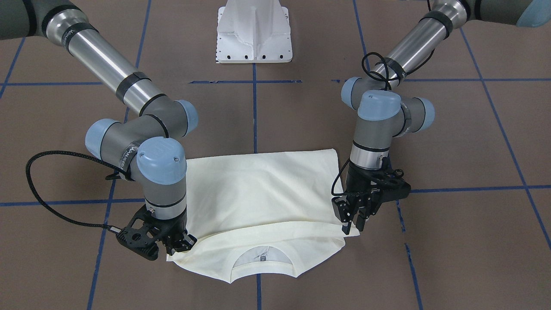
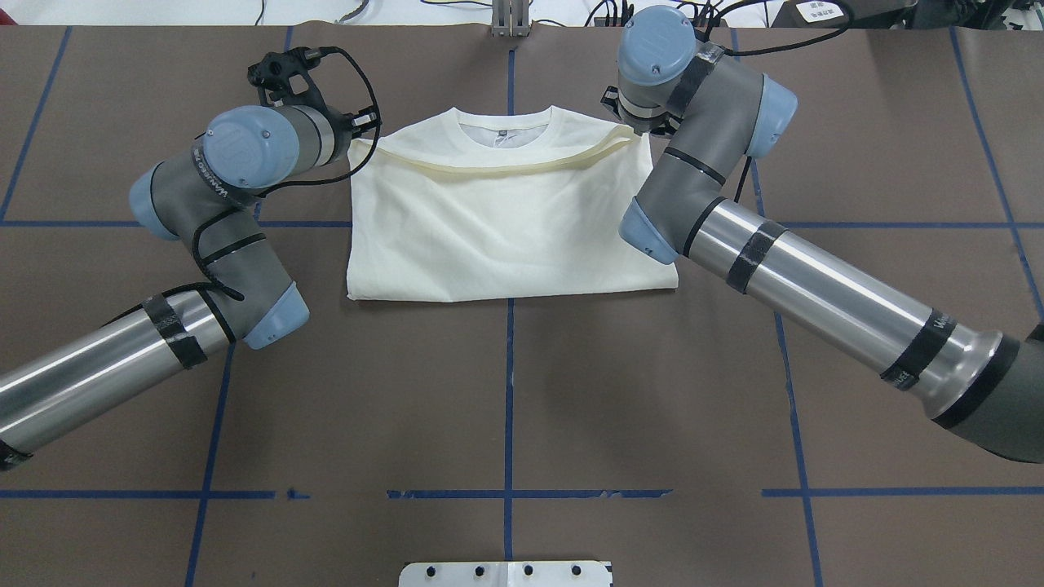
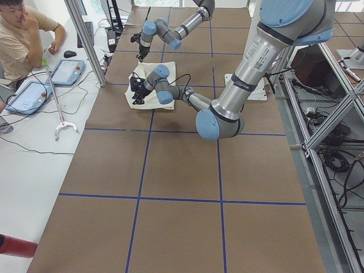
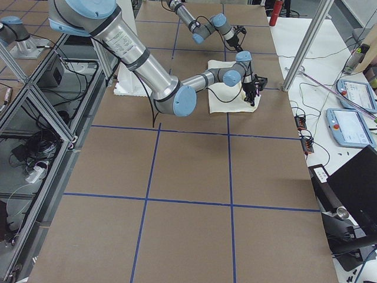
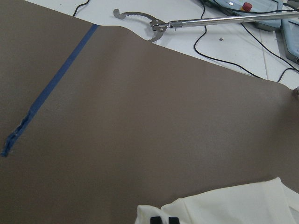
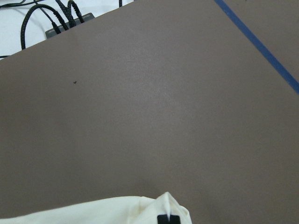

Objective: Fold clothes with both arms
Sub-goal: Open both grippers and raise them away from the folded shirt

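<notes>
The shirt (image 2: 506, 236) lies flat on the table (image 2: 506, 391), no sleeves showing and its hem doubled up to just short of the collar, so this fold looks nearly done, with release and perhaps another fold left, while the left gripper (image 1: 354, 224) opens to let go of its hem corner and the right gripper (image 1: 181, 246), wrist pointing down, still pinches the other.

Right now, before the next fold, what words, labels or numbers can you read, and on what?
Black band on the left arm: white lettering, too blurred to read.
Band on the right arm: likewise blurred.
Neck label in the T-shirt: too small.
White tag, overhead view's top right: too small.
Nothing else.
</notes>
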Tool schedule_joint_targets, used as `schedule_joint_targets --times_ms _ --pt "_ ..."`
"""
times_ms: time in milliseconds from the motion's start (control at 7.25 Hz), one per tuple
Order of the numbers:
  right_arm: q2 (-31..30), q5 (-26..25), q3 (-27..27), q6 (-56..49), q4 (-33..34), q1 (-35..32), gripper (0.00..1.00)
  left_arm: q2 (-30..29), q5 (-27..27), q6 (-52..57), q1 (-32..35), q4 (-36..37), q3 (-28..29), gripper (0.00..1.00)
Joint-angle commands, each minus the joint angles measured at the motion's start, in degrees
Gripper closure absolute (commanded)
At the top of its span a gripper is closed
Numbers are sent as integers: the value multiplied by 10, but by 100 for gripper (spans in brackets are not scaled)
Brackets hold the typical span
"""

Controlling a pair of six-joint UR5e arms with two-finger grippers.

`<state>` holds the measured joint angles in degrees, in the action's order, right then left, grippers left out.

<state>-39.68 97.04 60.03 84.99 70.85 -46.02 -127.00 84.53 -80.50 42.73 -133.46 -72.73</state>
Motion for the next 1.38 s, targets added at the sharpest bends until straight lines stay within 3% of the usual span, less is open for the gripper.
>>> schedule_joint_targets --times_ms 0,138,276,414,690,828,1104,1242 --pt "-67 23 96 -15 -1 -13 95 -1 3 -5 9 -42 -19 46" --pt "-106 79 159 -14 -2 -24 85 1 9 -5 19 -43 -30 46" --pt "-131 103 208 -9 5 -27 68 1 19 -5 30 -53 -33 46" --pt "-138 105 220 -5 7 -27 60 7 27 -4 41 -58 -39 46" --pt "-141 135 220 -6 11 -43 54 10 27 -5 41 -58 -42 46" --pt "-167 137 244 9 9 -30 50 13 27 -5 40 -58 -42 46" --pt "-249 127 348 122 4 16 39 14 27 -6 39 -57 -41 46" --pt "-261 100 364 180 3 44 34 15 27 -6 38 -57 -40 46"
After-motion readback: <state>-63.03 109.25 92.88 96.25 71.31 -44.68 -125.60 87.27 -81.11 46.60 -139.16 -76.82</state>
